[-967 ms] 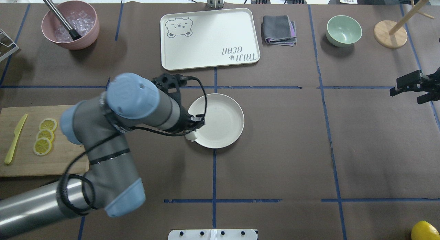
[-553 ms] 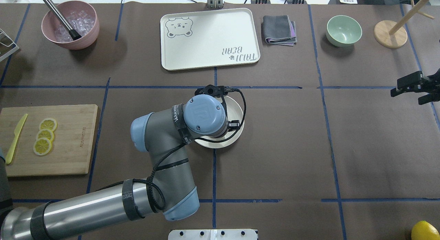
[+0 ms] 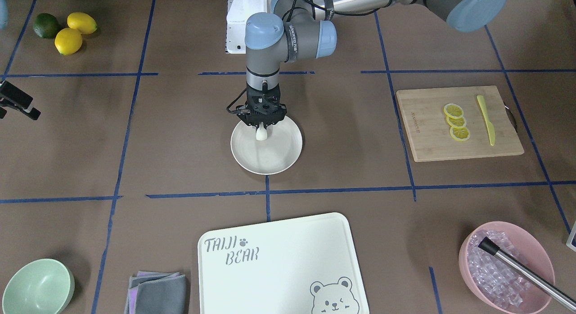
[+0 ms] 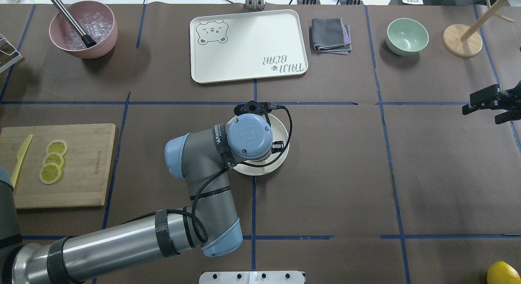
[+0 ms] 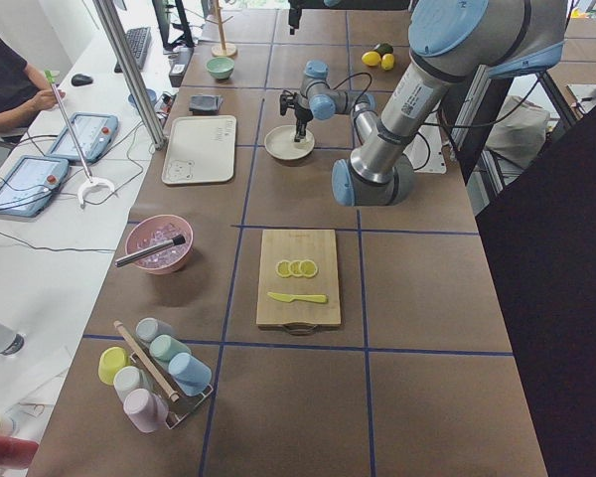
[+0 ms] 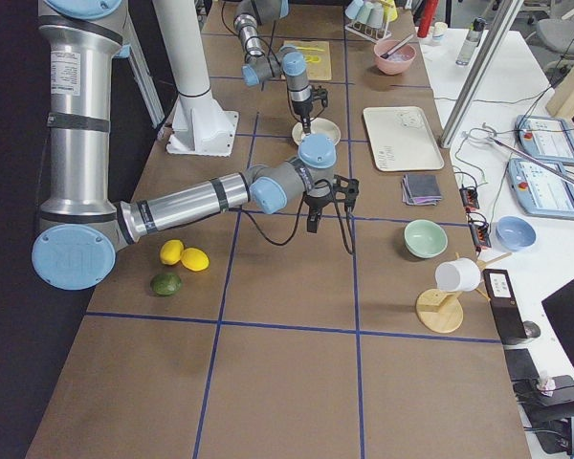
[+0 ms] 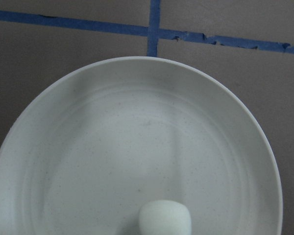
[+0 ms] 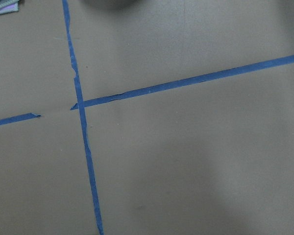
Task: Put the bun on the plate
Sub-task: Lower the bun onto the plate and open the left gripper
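Plate [image 3: 270, 160] on brown blue-taped table [image 3: 360, 170]

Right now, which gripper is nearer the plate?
Left. The left gripper is directly over the plate, the bun in its jaws; the right gripper sits far off to the robot's right.

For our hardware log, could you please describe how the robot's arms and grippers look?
The left arm has silver tubes, grey joints and pale blue caps, black straps, a looping black cable and a lettered black band at the wrist. The right arm looks alike. The left gripper and right gripper are black and angular.
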`<state>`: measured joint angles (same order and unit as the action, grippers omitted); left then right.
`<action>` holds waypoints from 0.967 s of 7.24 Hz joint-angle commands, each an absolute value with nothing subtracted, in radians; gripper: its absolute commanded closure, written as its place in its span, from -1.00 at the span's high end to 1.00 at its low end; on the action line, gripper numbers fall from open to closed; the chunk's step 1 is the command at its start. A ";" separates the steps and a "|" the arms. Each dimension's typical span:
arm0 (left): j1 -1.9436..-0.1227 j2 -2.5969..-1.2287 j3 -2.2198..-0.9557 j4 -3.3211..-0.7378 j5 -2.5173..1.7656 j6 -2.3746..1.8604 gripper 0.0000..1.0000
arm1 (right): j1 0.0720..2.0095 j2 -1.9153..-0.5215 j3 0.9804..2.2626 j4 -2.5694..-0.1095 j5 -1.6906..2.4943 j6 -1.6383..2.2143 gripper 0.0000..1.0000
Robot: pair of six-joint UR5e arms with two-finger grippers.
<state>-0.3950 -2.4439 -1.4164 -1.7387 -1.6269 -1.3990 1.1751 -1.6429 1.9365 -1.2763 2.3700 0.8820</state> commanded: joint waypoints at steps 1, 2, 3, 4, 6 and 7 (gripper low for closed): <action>-0.396 -2.445 -1.411 -1.740 -1.611 -1.399 -0.37 | 1.174 -1.643 1.936 -1.276 2.370 0.884 1.00; -0.396 -2.444 -1.410 -1.740 -1.611 -1.399 0.20 | 1.175 -1.643 1.934 -1.276 2.370 0.884 1.00; -0.396 -2.444 -1.410 -1.738 -1.606 -1.397 0.75 | 1.175 -1.643 1.933 -1.276 2.370 0.882 1.00; -0.396 -2.442 -1.413 -1.735 -1.606 -1.399 0.91 | 1.174 -1.641 1.933 -1.276 2.370 0.884 1.00; -0.396 -2.438 -1.417 -1.732 -1.606 -1.399 0.92 | 1.173 -1.641 1.931 -1.276 2.370 0.882 1.00; -0.399 -2.437 -1.442 -1.729 -1.608 -1.399 0.93 | 1.175 -1.641 1.931 -1.276 2.370 0.882 1.00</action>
